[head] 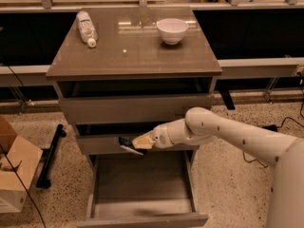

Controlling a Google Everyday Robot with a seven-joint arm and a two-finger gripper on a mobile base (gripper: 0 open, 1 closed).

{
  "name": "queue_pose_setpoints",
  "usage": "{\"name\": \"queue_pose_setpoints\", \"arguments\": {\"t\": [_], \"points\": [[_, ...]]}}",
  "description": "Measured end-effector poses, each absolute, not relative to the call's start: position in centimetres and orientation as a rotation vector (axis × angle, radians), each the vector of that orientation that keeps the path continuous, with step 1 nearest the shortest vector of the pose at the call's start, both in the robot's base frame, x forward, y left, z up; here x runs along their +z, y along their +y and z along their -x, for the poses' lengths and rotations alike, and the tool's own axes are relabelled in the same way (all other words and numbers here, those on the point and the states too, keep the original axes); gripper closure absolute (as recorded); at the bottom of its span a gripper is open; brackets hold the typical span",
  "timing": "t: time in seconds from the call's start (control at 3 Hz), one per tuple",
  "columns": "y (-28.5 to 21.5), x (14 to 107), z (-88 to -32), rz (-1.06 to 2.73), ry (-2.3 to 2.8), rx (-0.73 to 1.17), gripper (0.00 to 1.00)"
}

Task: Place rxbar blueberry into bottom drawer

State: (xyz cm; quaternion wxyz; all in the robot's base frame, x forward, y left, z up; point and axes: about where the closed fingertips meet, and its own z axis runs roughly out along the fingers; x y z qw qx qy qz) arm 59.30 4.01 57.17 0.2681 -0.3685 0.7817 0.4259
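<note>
While clamped on rxbar blueberry [125,142], gripper [137,144] fingers [144,140] at middle drawer [97,144] front edge, above open bottom drawer [142,221]

End of rxbar blueberry [125,142] inside gripper [138,144]

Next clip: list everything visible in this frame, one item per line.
white plastic bottle: 1, white, lying on cabinet top, rear left
small round bowl: 1, white, upright on cabinet top, rear right
three-drawer cabinet: 1, grey-brown, centre
upper drawers: 2, grey-brown, above the bottom one
bottom drawer: 1, grey-brown, pulled out
flat wrapped snack bar: 1, navy-black, in front of middle drawer, over the open bottom drawer
cardboard box: 1, brown, floor, far left
robot arm: 1, white, reaching from right
claw: 1, tan, at middle drawer front, gripping the bar
</note>
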Motion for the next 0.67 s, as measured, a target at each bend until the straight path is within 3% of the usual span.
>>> {"name": "queue_pose_setpoints", "arguments": {"t": [0.67], "points": [[2.5, 44.8, -58.9, 0.727, 2.201, 1.313, 1.0]]}}
